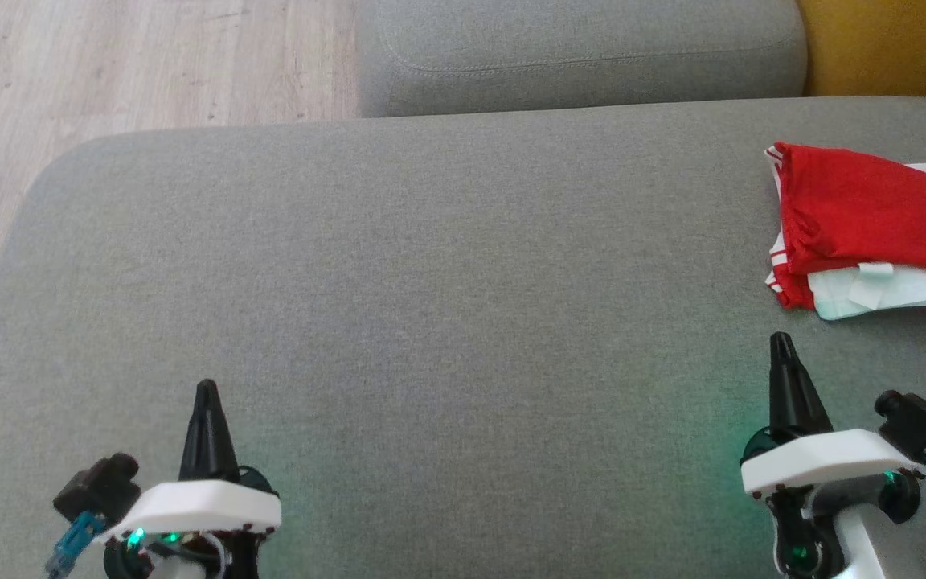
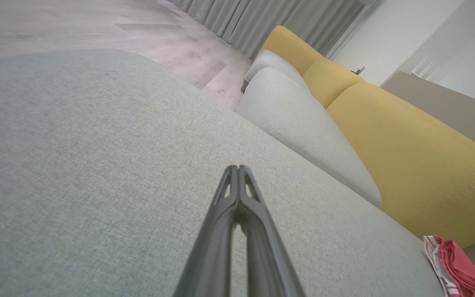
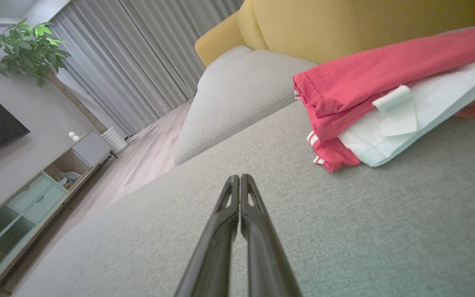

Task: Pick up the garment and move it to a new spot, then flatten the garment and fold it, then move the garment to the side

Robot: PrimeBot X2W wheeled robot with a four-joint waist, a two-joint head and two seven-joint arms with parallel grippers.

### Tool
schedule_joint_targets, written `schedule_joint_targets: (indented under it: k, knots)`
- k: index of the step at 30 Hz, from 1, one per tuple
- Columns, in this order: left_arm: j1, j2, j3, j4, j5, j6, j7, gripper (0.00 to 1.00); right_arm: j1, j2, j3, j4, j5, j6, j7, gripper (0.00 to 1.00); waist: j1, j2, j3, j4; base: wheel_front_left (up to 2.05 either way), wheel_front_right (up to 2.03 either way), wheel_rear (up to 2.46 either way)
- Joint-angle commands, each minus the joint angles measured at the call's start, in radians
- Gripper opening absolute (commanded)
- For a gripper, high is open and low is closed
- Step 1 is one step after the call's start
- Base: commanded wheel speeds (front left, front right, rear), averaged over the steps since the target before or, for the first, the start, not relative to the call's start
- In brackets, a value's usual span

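Right claw (image 1: 780, 339) — garment (image 1: 865, 209) edge just beyond

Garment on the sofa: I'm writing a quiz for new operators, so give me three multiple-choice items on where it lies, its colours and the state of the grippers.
1. Where on the grey sofa seat does the garment lie?
A. far right
B. centre
C. near left corner
2. Its colours?
A. blue and yellow
B. red and white
C. all black
3. How are both grippers?
A. shut, empty
B. wide open
C. shut on the garment
Answers: 1 A, it sits at the head view's right edge; 2 B, red cloth with white parts; 3 A, left gripper and right gripper each have fingers pressed together, nothing between.
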Motion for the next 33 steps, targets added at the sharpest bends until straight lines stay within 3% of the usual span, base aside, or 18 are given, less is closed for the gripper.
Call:
schedule_joint_targets:
  k: [1, 33]
  knots:
    - [-0.040, 0.002, 0.024, -0.039, -0.028, -0.006, 0.010, 0.00, -0.038, -0.002, -0.004, -0.040, 0.034, 0.000, 0.009, 0.00, 0.0000, 0.0000, 0.000, 0.000, 0.00, 0.00, 0.00]
    - [-0.038, 0.005, 0.084, -0.067, -0.327, -0.030, 0.100, 0.00, -0.031, -0.002, -0.048, -0.077, 0.381, 0.000, 0.099, 0.00, 0.0000, 0.0000, -0.008, 0.002, 0.00, 0.00, 0.00]
